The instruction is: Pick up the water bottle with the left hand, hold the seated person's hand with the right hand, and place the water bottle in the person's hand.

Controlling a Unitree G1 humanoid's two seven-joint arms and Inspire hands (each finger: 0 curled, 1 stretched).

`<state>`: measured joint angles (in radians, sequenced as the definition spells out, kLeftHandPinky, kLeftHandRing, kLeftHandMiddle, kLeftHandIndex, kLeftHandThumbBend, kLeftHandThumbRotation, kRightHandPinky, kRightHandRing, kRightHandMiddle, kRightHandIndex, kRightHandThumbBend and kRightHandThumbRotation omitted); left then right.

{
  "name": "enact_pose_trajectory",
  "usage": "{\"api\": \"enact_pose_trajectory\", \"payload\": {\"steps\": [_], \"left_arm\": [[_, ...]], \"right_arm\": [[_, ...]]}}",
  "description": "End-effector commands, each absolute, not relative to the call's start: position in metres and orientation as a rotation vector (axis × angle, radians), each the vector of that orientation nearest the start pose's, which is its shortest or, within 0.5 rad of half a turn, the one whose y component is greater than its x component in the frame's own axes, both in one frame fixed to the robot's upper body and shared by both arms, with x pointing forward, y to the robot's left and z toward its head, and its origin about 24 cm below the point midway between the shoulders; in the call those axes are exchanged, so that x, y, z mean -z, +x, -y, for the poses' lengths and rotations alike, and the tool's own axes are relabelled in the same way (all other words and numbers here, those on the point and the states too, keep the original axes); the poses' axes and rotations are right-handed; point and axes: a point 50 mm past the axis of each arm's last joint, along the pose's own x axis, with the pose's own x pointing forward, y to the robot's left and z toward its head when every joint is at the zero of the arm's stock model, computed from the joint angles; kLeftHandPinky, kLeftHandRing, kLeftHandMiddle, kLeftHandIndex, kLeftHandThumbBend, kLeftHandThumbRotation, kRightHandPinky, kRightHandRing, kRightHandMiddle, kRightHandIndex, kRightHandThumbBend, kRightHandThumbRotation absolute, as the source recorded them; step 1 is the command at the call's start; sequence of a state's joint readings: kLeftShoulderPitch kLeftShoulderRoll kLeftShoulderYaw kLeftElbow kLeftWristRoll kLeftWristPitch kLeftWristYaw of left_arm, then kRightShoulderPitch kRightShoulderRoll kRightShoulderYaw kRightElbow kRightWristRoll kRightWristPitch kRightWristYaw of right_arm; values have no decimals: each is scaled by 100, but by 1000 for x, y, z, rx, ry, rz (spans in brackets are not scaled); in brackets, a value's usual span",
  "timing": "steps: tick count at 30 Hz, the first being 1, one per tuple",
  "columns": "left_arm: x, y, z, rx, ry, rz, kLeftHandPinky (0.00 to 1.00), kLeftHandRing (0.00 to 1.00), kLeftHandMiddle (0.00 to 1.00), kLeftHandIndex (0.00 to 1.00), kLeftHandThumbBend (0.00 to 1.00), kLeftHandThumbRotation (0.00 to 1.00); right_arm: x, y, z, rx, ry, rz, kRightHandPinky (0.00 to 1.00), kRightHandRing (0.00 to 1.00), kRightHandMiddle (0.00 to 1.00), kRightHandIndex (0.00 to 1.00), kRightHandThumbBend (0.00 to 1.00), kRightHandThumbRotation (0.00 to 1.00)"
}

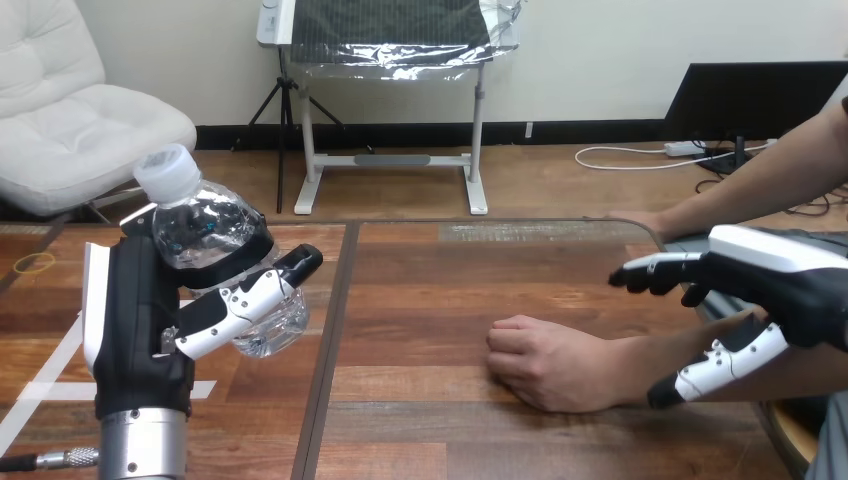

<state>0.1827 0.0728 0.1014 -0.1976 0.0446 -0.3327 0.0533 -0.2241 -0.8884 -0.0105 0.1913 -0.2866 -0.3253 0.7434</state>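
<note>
A clear water bottle (207, 238) with a white cap is up off the table at the left, tilted with its cap toward the upper left. My left hand (138, 322) is shut on it, fingers and thumb curled round its body. The person's hand (545, 362) rests on the table at centre right as a loose fist, knuckles to the left. My right hand (790, 283) hovers over the person's forearm at the right edge. It is open, with fingers stretched left above the arm and the thumb in front of it; I cannot tell whether it touches.
The person's other hand (640, 222) lies on the table's far right edge. A yellow ring (35, 263) and white tape marks (40, 385) sit on the table at the left. A seam (335, 330) runs down the wooden table between my hands.
</note>
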Motion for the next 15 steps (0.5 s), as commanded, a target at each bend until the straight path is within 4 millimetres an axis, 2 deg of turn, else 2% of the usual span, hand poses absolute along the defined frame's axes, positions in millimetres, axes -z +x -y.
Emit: {"api": "enact_pose_trajectory", "payload": {"steps": [1,8,15], "left_arm": [[-102,217,-192,-159,141,467,20,26,32,36,57,0],[-102,217,-191,-157,125,466,20,26,32,36,57,0],[-101,217,-190,-153,111,463,20,26,32,36,55,0]], "right_arm": [[-154,286,275,-677,-1340,-57,88,88,88,87,100,45],[-153,287,275,-684,-1402,-51,97,90,90,88,100,45],[-152,289,273,-693,-1466,-50,99,92,92,90,100,45]]}}
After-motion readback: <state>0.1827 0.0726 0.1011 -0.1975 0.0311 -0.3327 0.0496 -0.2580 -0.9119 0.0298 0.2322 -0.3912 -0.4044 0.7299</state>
